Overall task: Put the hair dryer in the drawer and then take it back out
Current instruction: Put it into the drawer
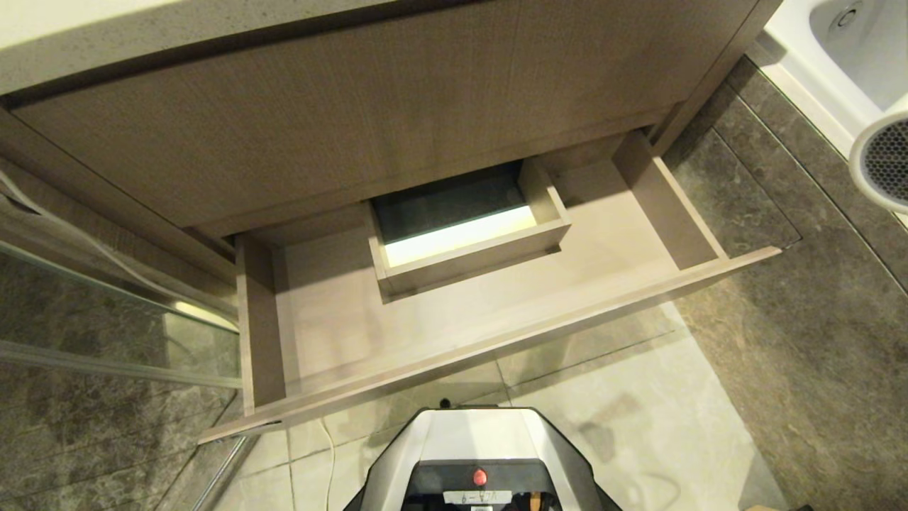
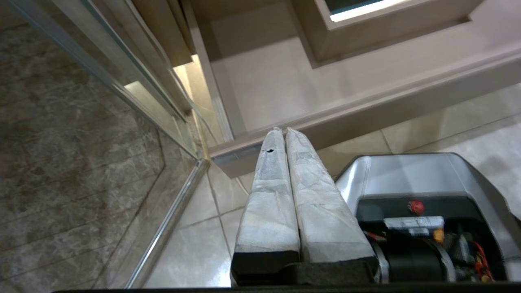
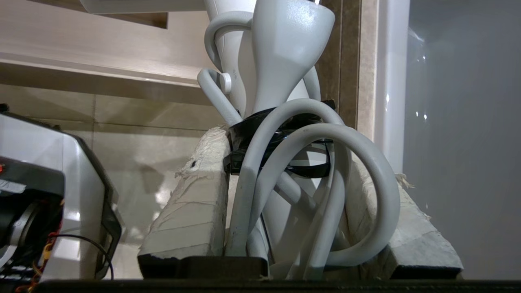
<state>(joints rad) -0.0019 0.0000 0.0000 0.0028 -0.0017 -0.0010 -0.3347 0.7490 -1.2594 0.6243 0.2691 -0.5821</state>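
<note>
Presently the hair dryer is in the grasp of the right gripper, whose padded jaws pinch the handle with the bundled pale grey cord looped between and around them. In the head view only the round grey grille end shows, at the right edge of the frame, over the dark floor beside the white bathtub.

The drawer stands pulled open across the centre of that view, its base bare, with the rectangular cutout boxed off at upper centre. Nothing lies in it yet.

Governing relation: the dryer hangs to the right of the drawer's right side wall and outside it, so the load, in my judgement, must travel leftward in the frame and down to land on the open floor of the drawer, short of the cutout box. The barrel's long axis cannot be fully read, as most of it is out of frame.

The left gripper is idle, jaws pressed together, near the drawer's lower-left front corner. The right arm is the one placed to act.
</note>
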